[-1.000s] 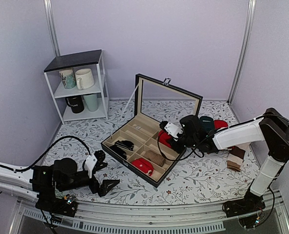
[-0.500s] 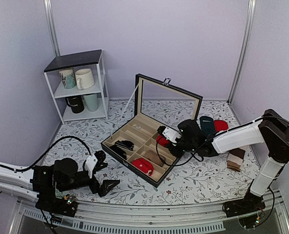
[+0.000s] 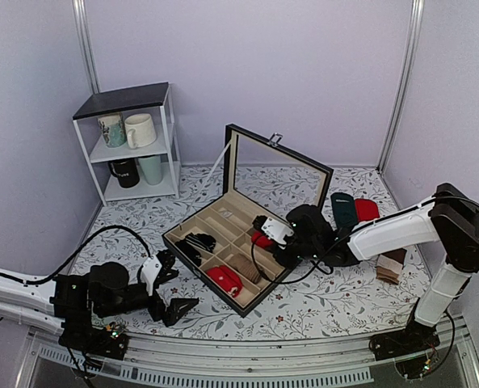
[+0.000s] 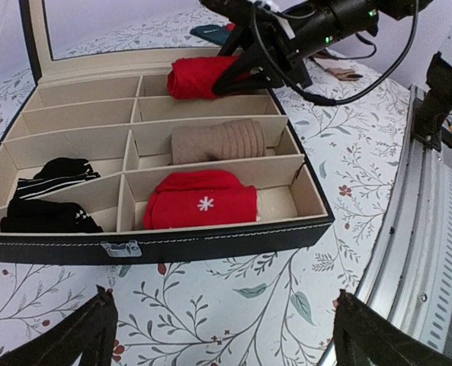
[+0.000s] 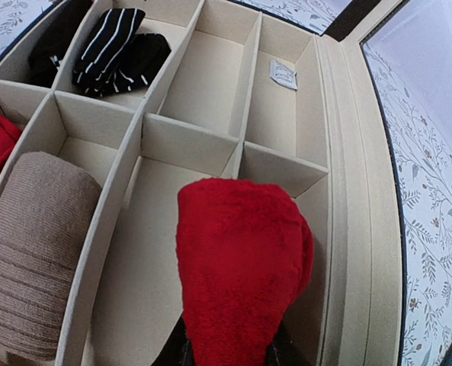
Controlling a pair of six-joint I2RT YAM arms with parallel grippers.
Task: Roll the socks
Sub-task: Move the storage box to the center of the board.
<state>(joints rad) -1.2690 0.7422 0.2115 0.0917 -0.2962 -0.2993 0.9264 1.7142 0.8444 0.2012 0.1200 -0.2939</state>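
Over the back compartment of the open black case [image 3: 203,275], just beside the hinge, the right gripper [image 3: 265,239] pinches the socks [image 5: 241,267]. They form a tight, bright red roll, with a finger pressed against each side. Whether the roll touches the compartment floor cannot be told. In the next compartment along the hinge side lies a small white tag [image 5: 283,74], its print too small to read. Nearer the front sit a tan ribbed roll [image 4: 218,141] and a red roll [image 4: 203,206] bearing a white snowflake, with black striped socks [image 4: 54,183] to their left. At the table's near left, the left gripper [image 4: 226,335] rests with its fingers spread wide, gripping nothing. Any lettering on the mugs [image 3: 138,129] in the white shelf [image 3: 122,99] is too small to read.
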